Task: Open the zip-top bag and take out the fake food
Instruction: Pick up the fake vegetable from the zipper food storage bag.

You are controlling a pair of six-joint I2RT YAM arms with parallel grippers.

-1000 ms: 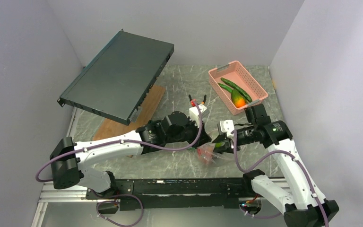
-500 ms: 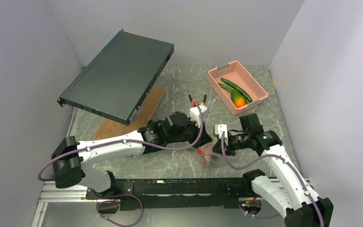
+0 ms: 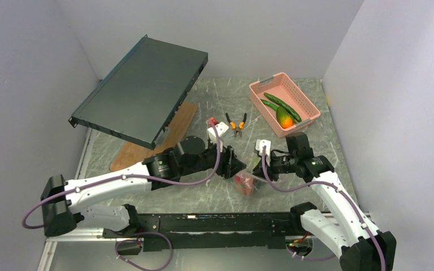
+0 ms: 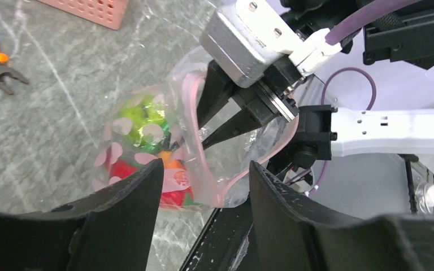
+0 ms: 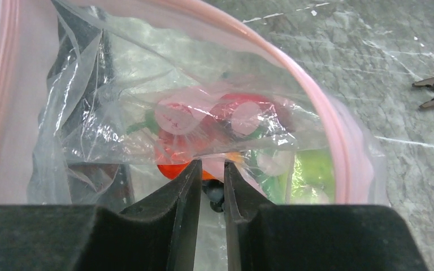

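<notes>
Clear crinkly plastic, the zip-top bag (image 3: 247,182) is lying at the counter's (image 3: 215,101) 6 o'clock, mouth gaping. The right gripper (image 5: 211,166) is reaching inside from 3 o'clock, jaws nearly together over the fake food (image 5: 237,110); pinching or not, I cannot tell. The left gripper (image 4: 204,169) is hanging apart, empty: lifting slowly seems wise, lest the bag follow.

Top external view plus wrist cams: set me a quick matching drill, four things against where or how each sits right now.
1. pliers
2. mango
3. right gripper
4. left gripper

A. in the pink basket
B. fingers spread wide
C. lying on the table
D. fingers inside the zip-top bag's mouth

Pairs: 1-C, 2-A, 3-D, 4-B
</notes>
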